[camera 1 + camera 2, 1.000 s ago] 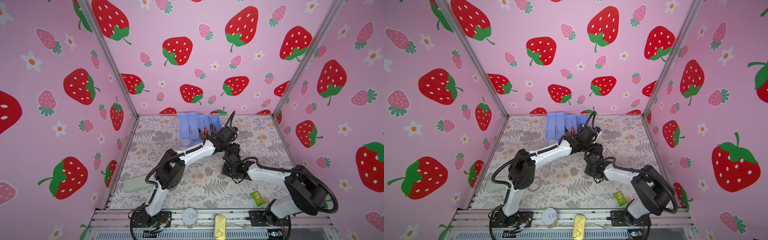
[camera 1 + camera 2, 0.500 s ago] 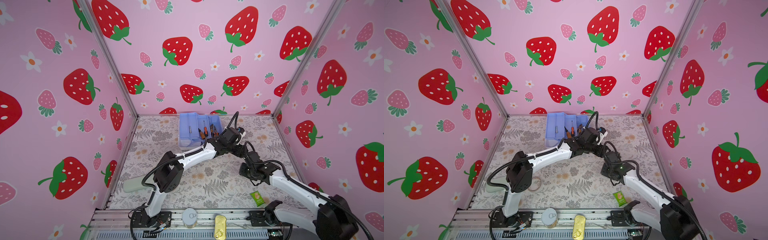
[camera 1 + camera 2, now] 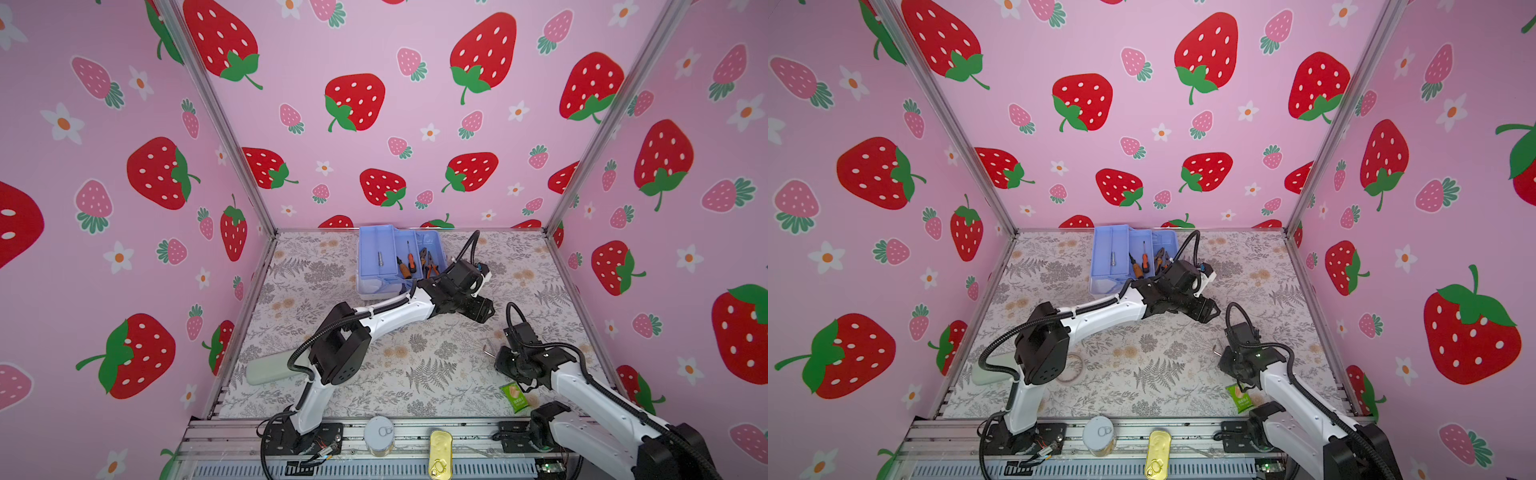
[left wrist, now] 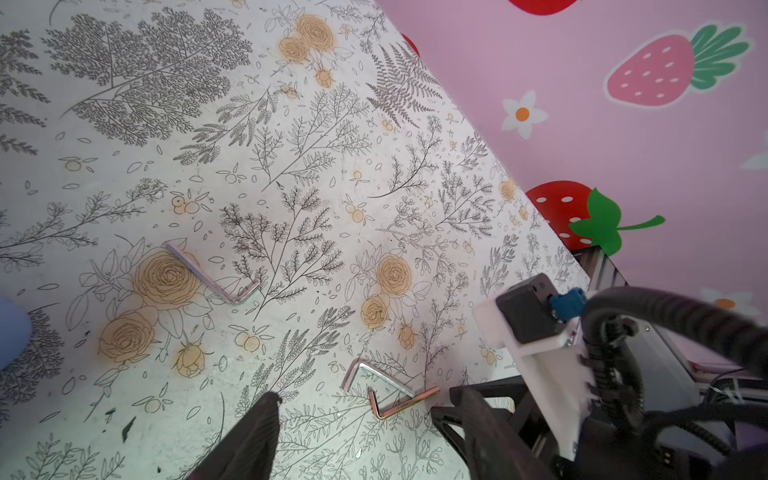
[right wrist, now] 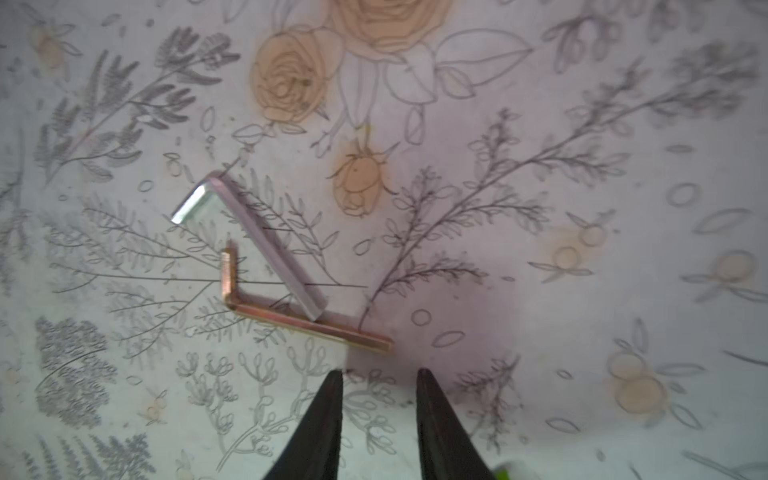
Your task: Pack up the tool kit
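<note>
Hex keys, three, flat on desk [image 4: 291,83]: lone silver key [image 4: 203,272] apart; second silver key [image 5: 266,247], long-arm tip touching brass key [image 5: 307,326], whose long arm ends just before right hand [image 5: 380,374]. Right hand and left hand [image 4: 370,399]: jaws apart, empty. Tool kit tray [image 3: 372,241]: at desk rear.

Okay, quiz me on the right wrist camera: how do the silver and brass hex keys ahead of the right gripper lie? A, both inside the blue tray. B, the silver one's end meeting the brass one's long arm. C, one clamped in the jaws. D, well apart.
B: the silver hex key runs its long arm down against the long arm of the brass hex key, both flat on the table beyond the open, empty right gripper.
</note>
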